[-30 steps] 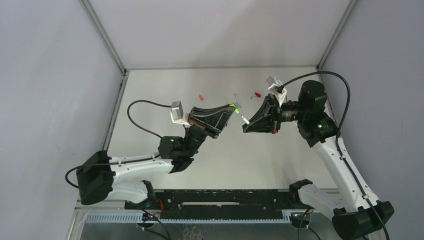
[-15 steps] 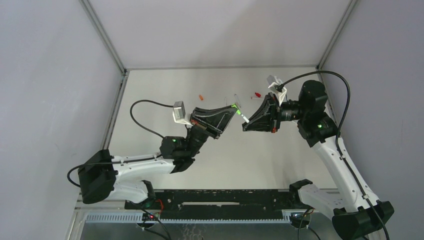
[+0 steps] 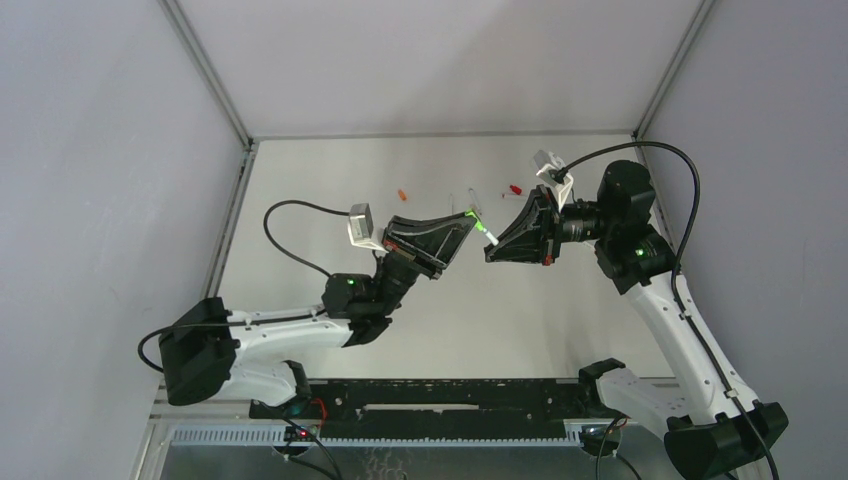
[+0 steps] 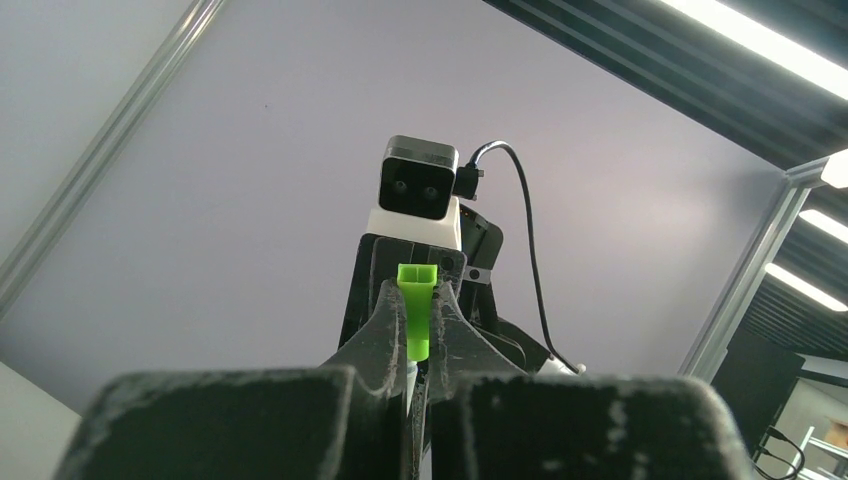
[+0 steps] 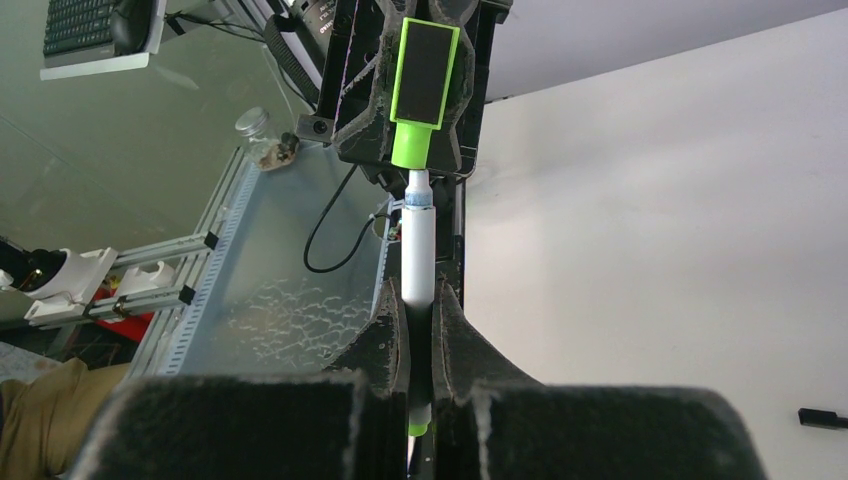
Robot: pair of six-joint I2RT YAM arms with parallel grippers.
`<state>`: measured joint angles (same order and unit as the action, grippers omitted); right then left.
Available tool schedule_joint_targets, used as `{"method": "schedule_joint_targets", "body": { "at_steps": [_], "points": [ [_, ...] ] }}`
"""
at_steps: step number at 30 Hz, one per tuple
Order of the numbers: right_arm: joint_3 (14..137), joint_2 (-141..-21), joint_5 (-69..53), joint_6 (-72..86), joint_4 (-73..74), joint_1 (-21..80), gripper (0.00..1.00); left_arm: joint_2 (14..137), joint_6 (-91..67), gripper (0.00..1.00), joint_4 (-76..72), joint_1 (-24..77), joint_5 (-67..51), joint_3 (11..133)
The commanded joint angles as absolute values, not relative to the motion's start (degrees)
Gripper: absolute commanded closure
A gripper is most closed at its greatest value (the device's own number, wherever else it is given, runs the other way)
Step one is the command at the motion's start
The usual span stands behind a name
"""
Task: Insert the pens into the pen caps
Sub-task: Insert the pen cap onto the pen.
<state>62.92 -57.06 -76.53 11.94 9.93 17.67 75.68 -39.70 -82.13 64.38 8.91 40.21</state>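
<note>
Update on the pens: my left gripper (image 3: 468,214) was clamped shut on the green cap (image 5: 420,100) and my right gripper (image 5: 418,312) was pinched tight round the white pen (image 5: 417,250). Both were held up over the middle of the table (image 3: 300,200). The nib looked to be inside the cap's mouth, but its collar showed, so I'd call it not fully seated. An orange piece (image 3: 402,193) and a red piece (image 3: 516,188), caps I'd guess, lay loose at the far side, so most of the job was left. No tray or holder in sight.
</note>
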Motion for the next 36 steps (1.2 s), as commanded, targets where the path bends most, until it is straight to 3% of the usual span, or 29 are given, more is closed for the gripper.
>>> {"method": "schedule_joint_targets", "body": {
  "at_steps": [1,36],
  "points": [
    [62.98,-56.37,-75.8,13.23,7.91,17.88,1.0,76.19,-40.17,1.0,-83.26,65.12,9.11,43.17],
    [61.96,-56.59,-75.06,13.71,7.02,18.26,1.0,76.11,-40.48,1.0,-83.25,65.13,12.53,41.59]
  ]
}}
